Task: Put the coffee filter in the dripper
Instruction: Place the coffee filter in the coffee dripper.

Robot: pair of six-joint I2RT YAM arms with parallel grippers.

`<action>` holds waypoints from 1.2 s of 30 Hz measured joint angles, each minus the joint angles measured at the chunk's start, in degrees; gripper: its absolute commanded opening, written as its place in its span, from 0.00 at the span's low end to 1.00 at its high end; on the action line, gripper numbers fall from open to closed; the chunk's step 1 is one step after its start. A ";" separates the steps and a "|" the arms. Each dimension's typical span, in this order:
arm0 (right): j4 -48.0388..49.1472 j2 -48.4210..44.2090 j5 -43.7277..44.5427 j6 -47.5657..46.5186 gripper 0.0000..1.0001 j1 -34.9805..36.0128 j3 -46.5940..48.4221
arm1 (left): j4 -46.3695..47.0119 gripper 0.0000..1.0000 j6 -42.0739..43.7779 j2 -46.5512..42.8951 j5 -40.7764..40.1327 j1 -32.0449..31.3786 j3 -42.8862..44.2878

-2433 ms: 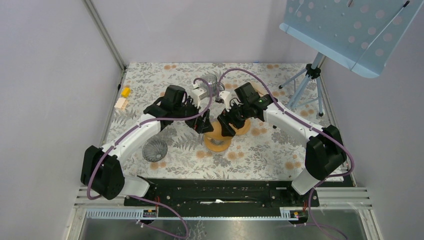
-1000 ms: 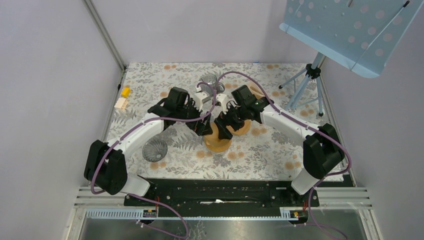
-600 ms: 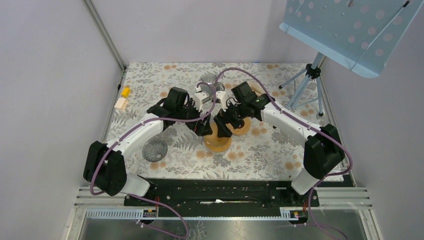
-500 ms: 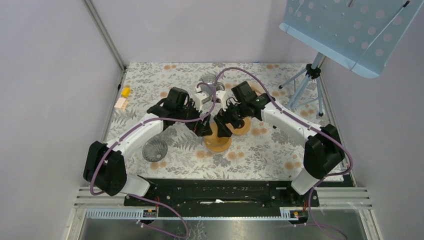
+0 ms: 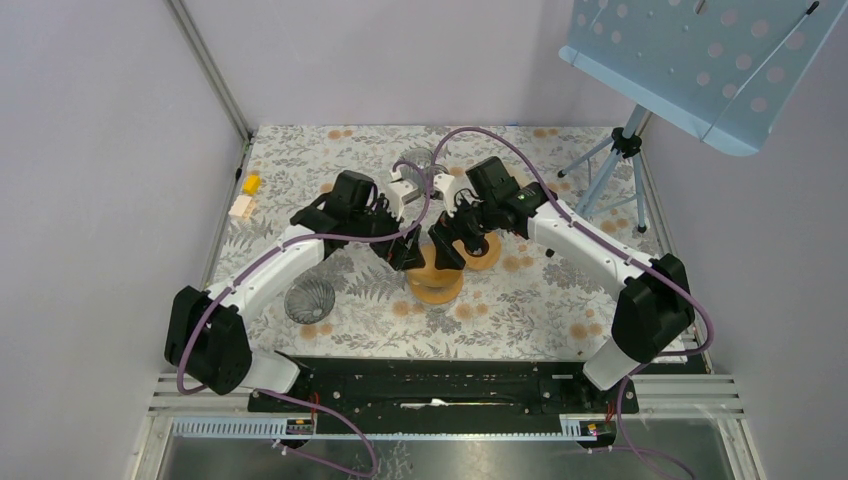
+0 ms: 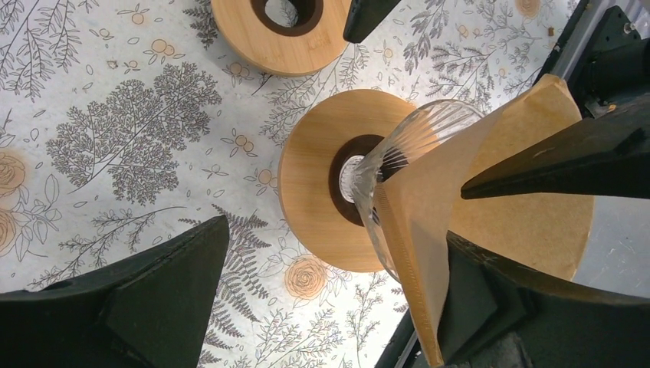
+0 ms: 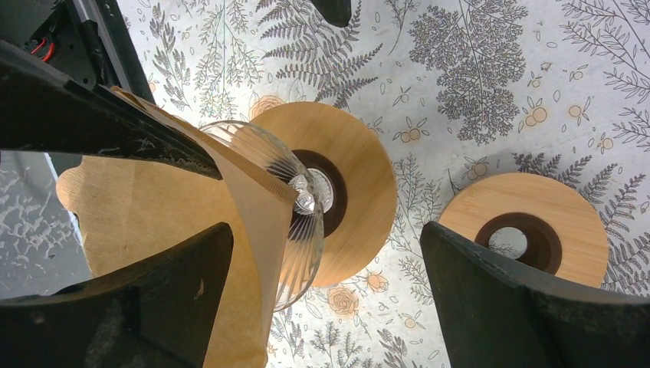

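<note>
Two wooden rings [image 7: 360, 201] [image 7: 529, 222], one paper filter [image 6: 506, 184], three glass drippers [image 6: 414, 138] [image 5: 309, 299] [image 5: 420, 157] (rear one half hidden), two small blocks [image 5: 250, 183] [image 5: 240, 206].

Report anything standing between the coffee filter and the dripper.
Nothing visible stands between them. The brown paper filter is still above the mouth of the glass dripper, which stands on a wooden ring. A second wooden ring lies apart, off to one side.
</note>
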 measured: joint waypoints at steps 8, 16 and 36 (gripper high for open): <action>-0.79 -0.24 0.02 -0.39 1.00 -0.04 0.02 | -0.42 0.99 -0.11 -0.13 1.68 0.00 1.25; -2.05 -0.31 0.35 -0.87 1.00 -0.07 1.14 | -2.51 0.99 0.52 -1.07 2.32 0.00 1.86; -2.25 -3.61 4.61 -1.64 1.00 -1.03 -2.08 | -1.09 0.99 0.39 -1.57 -1.29 -3.34 1.75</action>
